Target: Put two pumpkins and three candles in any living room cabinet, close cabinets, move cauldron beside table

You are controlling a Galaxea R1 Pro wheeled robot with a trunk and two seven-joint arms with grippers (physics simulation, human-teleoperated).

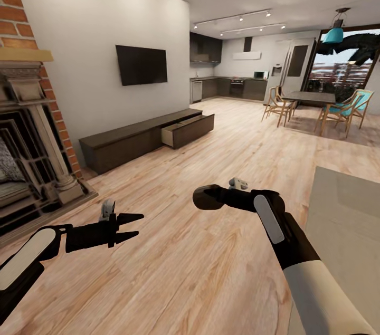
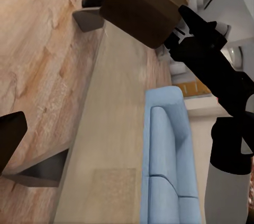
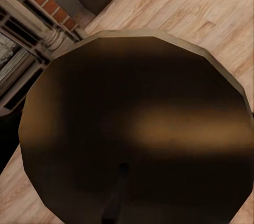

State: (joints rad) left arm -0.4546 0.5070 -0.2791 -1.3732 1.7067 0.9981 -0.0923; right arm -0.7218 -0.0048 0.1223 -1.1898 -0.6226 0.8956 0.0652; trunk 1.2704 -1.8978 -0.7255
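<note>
Cabinet (image 1: 142, 140) sits against the wall well ahead of both grippers, one drawer pulled out. Right gripper (image 1: 207, 198) has a candle (image 3: 135, 129) clamped at its tip, the candle's round end right up against the wrist camera. Left gripper (image 1: 132, 225) hangs over bare wood floor (image 1: 211, 282), fingers spread apart, holding nothing.

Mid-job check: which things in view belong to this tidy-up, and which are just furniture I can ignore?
Part of the job:
- candle, gripped in the right hand
- cabinet, with one drawer open

Just lying about:
- TV
- fireplace
- dining table
- chairs
- blue sofa
</note>
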